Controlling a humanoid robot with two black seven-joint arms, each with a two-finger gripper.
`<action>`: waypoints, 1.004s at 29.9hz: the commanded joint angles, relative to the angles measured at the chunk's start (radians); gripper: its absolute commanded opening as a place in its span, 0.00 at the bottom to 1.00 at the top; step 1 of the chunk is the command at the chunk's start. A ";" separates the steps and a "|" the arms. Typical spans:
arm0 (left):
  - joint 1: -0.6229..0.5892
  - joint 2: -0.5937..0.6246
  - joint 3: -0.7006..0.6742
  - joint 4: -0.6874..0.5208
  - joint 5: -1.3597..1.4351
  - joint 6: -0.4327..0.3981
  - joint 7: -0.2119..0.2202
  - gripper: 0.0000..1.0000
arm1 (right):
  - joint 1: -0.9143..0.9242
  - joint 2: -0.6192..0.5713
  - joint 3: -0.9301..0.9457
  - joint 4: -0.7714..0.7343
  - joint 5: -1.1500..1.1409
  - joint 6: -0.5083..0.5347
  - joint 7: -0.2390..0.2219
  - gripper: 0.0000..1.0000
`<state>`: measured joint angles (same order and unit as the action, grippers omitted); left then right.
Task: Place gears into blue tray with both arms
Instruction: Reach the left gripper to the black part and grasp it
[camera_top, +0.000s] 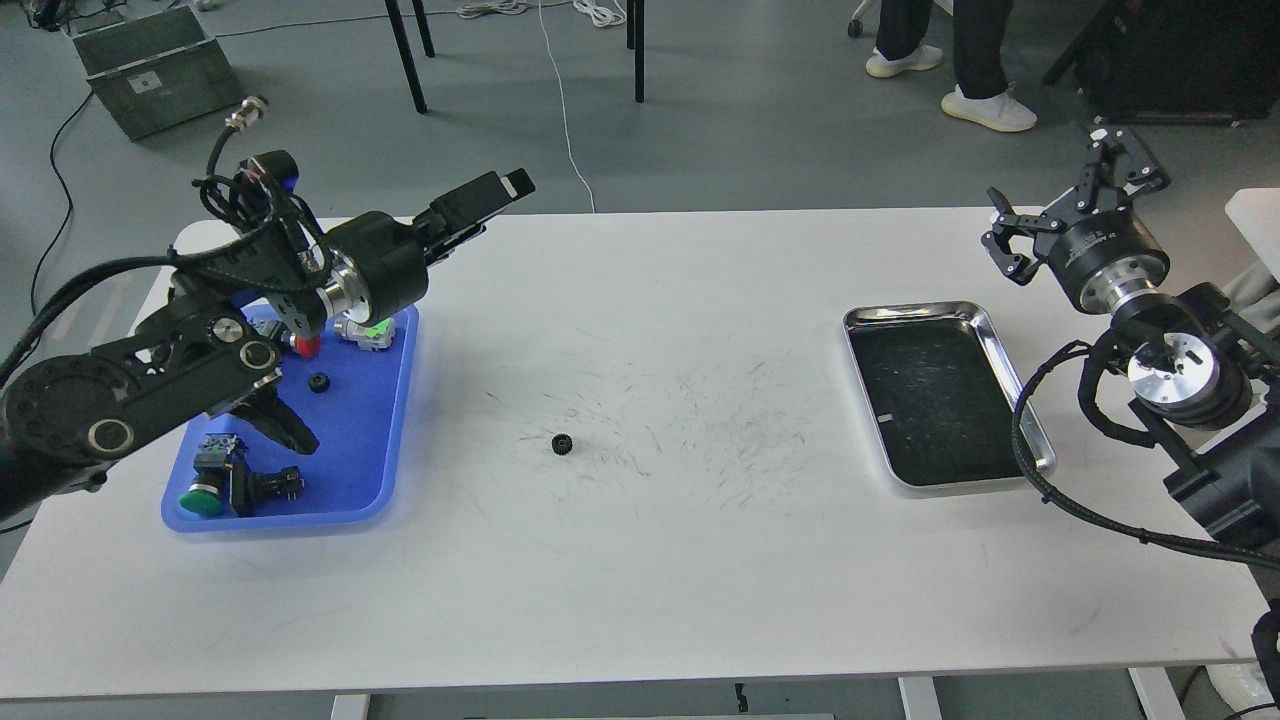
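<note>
Gears were split at this point: one gear (319, 382) lay inside the blue tray (375, 500), among the push-button switches (222, 482), and the other gear (562, 444) sat alone on the white table (640, 600), well apart from the tray and left of the steel tray (1000, 335). So, half done, by the look of it! The left gripper (495, 197) hung above the tray's far corner, reaching out over the table edge; its fingers looked close together with nothing between them, though from that angle I could not tell for sure. The right gripper (1060, 215) was up high past the steel tray, its claws spread and empty. Step in hand, I judged: fetching the loose gear. Next move would call for one arm to swing to mid-table, come down with fingers apart around that tiny piece, pinch it cleanly, then carry it left into the tray.
</note>
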<state>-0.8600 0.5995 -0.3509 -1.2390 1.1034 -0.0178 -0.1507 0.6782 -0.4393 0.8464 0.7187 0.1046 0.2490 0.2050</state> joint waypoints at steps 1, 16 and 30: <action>0.048 -0.013 0.033 -0.029 0.180 0.025 0.019 0.98 | -0.023 -0.001 0.000 -0.012 0.007 0.012 -0.001 0.92; 0.242 -0.104 0.089 0.033 0.973 0.176 0.040 0.97 | -0.037 0.010 -0.006 -0.050 0.006 0.012 0.001 0.92; 0.280 -0.237 0.093 0.196 1.070 0.210 0.043 0.85 | -0.035 0.013 -0.007 -0.051 0.004 0.006 0.002 0.92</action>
<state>-0.5979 0.3742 -0.2604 -1.0683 2.1603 0.1803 -0.1070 0.6416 -0.4277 0.8375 0.6664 0.1088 0.2585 0.2071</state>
